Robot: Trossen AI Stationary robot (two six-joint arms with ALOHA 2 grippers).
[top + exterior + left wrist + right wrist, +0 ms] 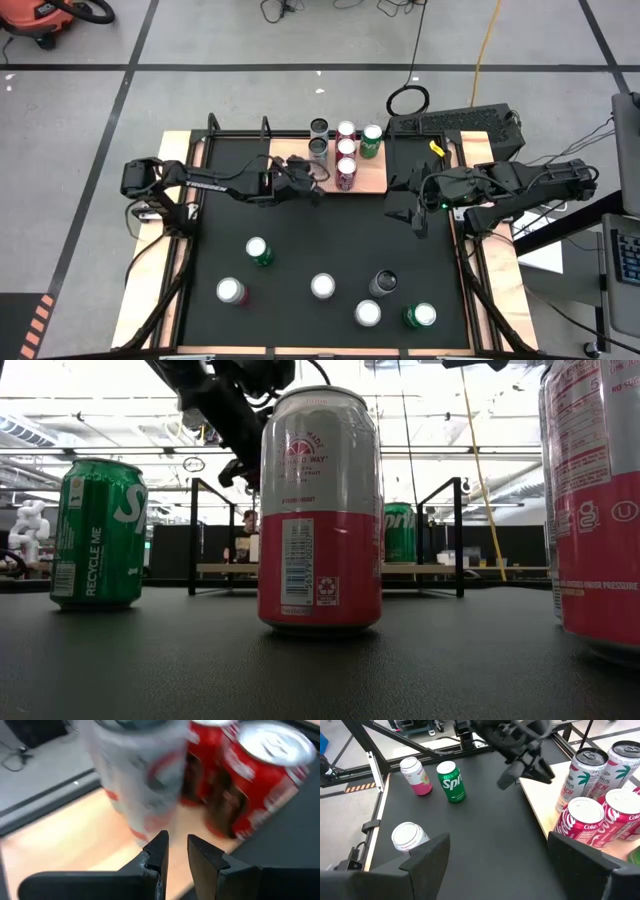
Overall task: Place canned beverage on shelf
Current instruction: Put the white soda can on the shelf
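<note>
The shelf (372, 176) is a light wooden board at the mat's far edge. Several cans stand on it: grey (318, 148), red (346, 172) and green (371, 140). My left gripper (314, 182) hovers by the shelf's left end. It faces a white can (142, 780) and red cans (260, 775). Its fingers (159, 851) are shut to a narrow gap with nothing between them. My right gripper (415, 215) hangs open above the mat, right of the shelf, with nothing between its fingers (427, 860). More cans stand on the black mat, among them a green one (259, 251) and a pink one (231, 291).
Loose cans stand upright across the near half of the mat (300, 225): white (322, 286), dark (383, 283), white (367, 313) and green (420, 316). A black frame (240, 130) rises at the far left. Bare mat lies between the shelf and these cans.
</note>
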